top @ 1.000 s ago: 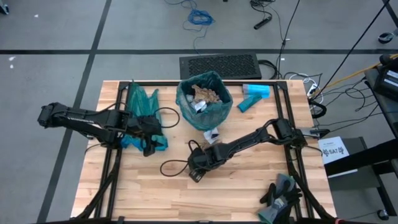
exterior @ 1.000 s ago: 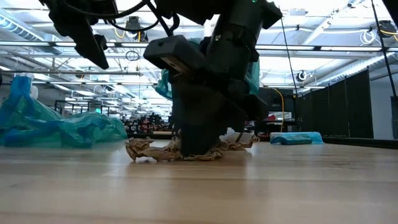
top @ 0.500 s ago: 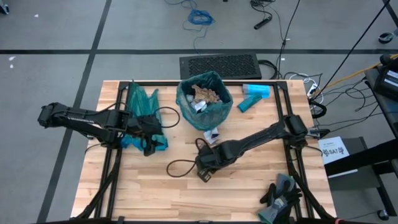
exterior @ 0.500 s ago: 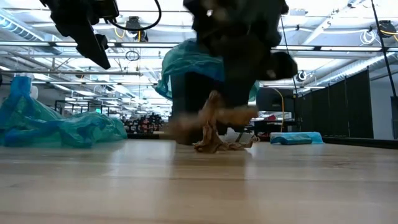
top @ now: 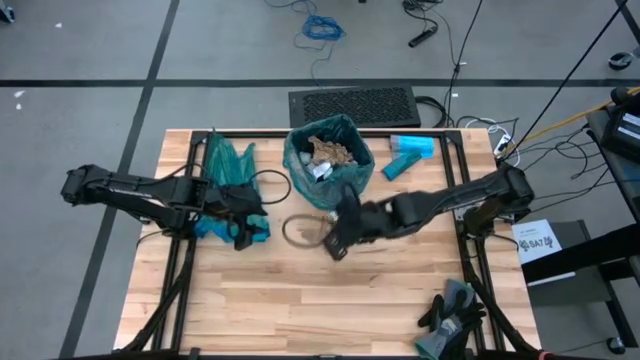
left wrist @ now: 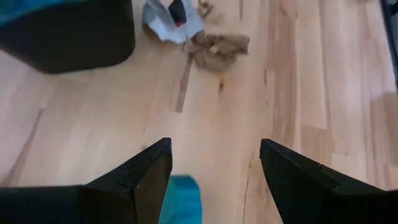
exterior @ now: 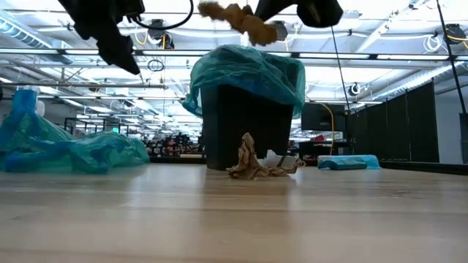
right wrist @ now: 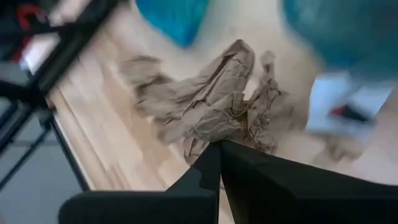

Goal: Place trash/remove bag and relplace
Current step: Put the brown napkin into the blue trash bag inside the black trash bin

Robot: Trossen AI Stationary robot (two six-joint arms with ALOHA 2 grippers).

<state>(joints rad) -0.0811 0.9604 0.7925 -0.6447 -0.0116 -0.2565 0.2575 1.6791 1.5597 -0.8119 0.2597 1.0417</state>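
My right gripper (right wrist: 217, 149) is shut on a crumpled brown paper scrap (right wrist: 205, 106) and hangs in the air just near of the black bin (exterior: 241, 124), which is lined with a teal bag (top: 330, 160) and holds trash. In the low view the scrap (exterior: 238, 16) is up above the bin's rim. Another brown scrap (exterior: 251, 162) and a white wrapper (left wrist: 171, 15) lie on the table at the bin's foot. My left gripper (left wrist: 214, 149) stands open above a loose teal bag (top: 225, 165) at the table's left. My right gripper pinches the brown paper scrap by a crumpled edge (right wrist: 211, 138) between its two fingertips. The fingers slant down from the table's right. The scrap is lifted clear of the table and spreads loosely beyond the fingertips.
A light-blue pack (top: 410, 150) lies at the far right of the table. Dark gloves (top: 450, 315) lie at the near right corner. A black frame's rails (top: 190, 250) run along both sides of the table.
My right gripper has risen steeply from the table and gone toward the far edge and the bin. It has carried one brown paper scrap up clear of the table. A second scrap has stayed on the table by the bin.
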